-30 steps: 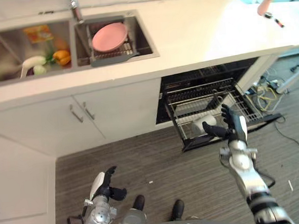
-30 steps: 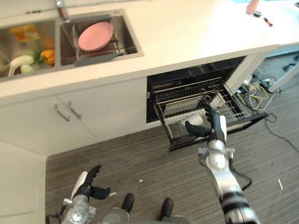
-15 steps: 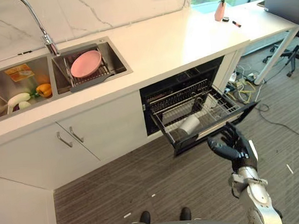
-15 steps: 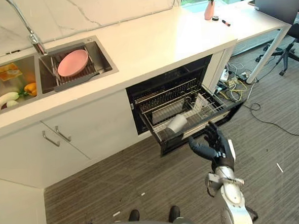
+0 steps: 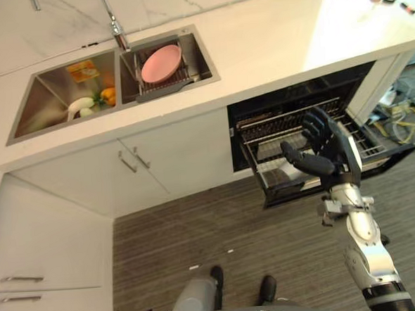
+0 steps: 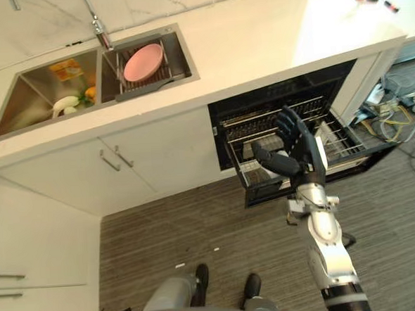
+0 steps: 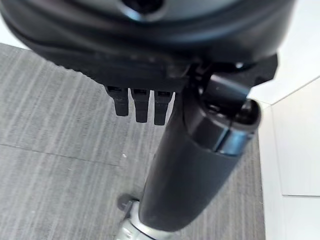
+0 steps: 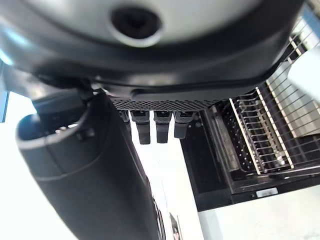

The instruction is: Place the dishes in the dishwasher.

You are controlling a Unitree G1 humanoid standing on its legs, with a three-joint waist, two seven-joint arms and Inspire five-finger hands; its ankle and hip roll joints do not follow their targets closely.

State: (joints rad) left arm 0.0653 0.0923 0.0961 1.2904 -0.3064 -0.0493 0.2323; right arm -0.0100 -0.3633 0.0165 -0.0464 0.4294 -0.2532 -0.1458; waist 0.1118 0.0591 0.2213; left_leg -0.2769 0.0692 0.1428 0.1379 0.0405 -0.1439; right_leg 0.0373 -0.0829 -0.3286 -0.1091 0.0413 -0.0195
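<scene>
Flooring of grey striped planks lay nearest me, with my left hand (image 7: 150,107) hanging low over it, fingers straight and holding nothing, as its wrist view showed. Ahead of that, my right hand (image 5: 325,148) was lifted in front of the dishwasher (image 5: 306,96), fingers spread and relaxed, palm empty. A second before, it had been down at the pulled-out lower rack (image 5: 376,145), close to a white cup lying there; half a second before, it hung lower, clear of the rack front. Now it stood raised between my head camera and the rack, so I judged that one piece was already loaded and the hand was free for the next. My whole view had also swung between those moments, so the shift of the counter across the pictures was the camera's doing, not the kitchen's. Because my hand covered the middle of the rack, I could not make out the cup at this moment, nor what else sat on the wires. Farther back, beyond the white cabinet doors (image 5: 158,155), the pink plate (image 5: 161,62) leaned in a dish rack inside the right basin of the sink (image 5: 205,57), well apart from either hand and not yet moved. Vegetables (image 5: 91,103) lay in the left basin, too small to name surely.
</scene>
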